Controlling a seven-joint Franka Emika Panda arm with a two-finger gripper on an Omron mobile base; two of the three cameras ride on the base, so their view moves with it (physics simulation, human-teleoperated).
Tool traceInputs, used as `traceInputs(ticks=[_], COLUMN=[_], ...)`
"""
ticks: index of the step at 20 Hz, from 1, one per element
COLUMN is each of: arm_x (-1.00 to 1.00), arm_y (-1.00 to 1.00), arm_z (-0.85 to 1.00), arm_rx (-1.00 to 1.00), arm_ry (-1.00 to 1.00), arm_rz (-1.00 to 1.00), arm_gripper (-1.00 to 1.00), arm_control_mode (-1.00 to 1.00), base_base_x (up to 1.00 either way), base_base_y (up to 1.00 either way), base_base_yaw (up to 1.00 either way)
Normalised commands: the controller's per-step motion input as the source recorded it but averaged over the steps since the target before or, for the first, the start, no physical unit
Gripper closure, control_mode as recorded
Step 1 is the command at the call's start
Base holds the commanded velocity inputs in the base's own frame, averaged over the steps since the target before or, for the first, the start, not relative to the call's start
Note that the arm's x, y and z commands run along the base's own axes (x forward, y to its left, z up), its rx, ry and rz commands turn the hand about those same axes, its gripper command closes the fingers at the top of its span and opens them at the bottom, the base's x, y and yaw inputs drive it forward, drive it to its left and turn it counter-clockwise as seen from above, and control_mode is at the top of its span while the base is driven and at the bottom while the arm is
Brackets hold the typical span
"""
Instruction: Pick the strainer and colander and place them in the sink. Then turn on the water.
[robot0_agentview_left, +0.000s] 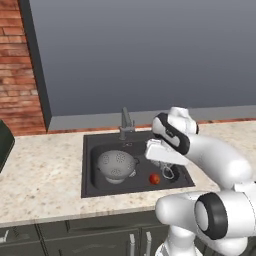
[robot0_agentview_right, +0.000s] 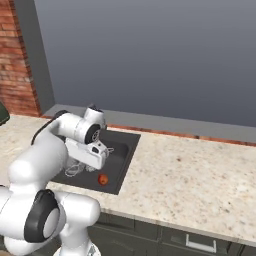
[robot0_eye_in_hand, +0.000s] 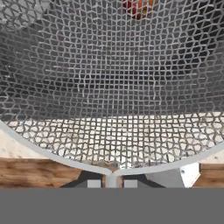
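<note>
The strainer (robot0_eye_in_hand: 112, 87), a silvery wire-mesh basket, hangs over the right part of the sink (robot0_agentview_left: 92, 150), close above the basin floor. My gripper (robot0_eye_in_hand: 112, 183) is shut on its rim wire, where the two rim arcs meet between the fingertips. From the base views the strainer (robot0_agentview_left: 168, 173) (robot0_agentview_right: 74, 170) shows as thin wire below my hand. The colander (robot0_agentview_left: 118, 165), a grey perforated bowl, lies in the left part of the basin. The faucet (robot0_agentview_left: 125, 122) stands at the sink's rear edge. The water is out of view.
A small red fruit (robot0_agentview_left: 154, 178) (robot0_agentview_right: 103, 179) lies on the sink floor just left of the strainer. Speckled stone counter (robot0_agentview_left: 45, 170) (robot0_agentview_right: 190, 170) surrounds the sink. A dark object (robot0_agentview_left: 4, 142) sits at the far left edge.
</note>
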Motion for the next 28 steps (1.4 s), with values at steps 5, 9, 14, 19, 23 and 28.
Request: traceInputs(ticks=[5, 9, 14, 19, 23, 28], arm_x=[0.47, 0.49, 0.48, 0.48, 0.47, 0.64], arm_y=[-0.04, 0.00, 0.00, 0.00, 0.00, 0.00], arm_z=[-0.64, -0.63, -0.30, -0.28, -0.44, -0.56], arm_rx=[0.01, 0.01, 0.00, 0.00, 0.03, 0.03], arm_ry=[0.30, 0.24, 0.03, 0.00, 0.01, 0.10], arm_rz=[-0.03, 0.00, 0.00, 0.00, 0.00, 0.00], arm_gripper=[1.00, 1.00, 1.00, 1.00, 1.00, 1.00], arm_control_mode=[-1.00, -1.00, -1.00, -1.00, -1.00, -1.00], base_base_x=[0.00, 0.00, 0.00, 0.00, 0.00, 0.00], base_base_y=[0.00, 0.00, 0.00, 0.00, 0.00, 0.00], base_base_yaw=[0.00, 0.00, 0.00, 0.00, 0.00, 0.00])
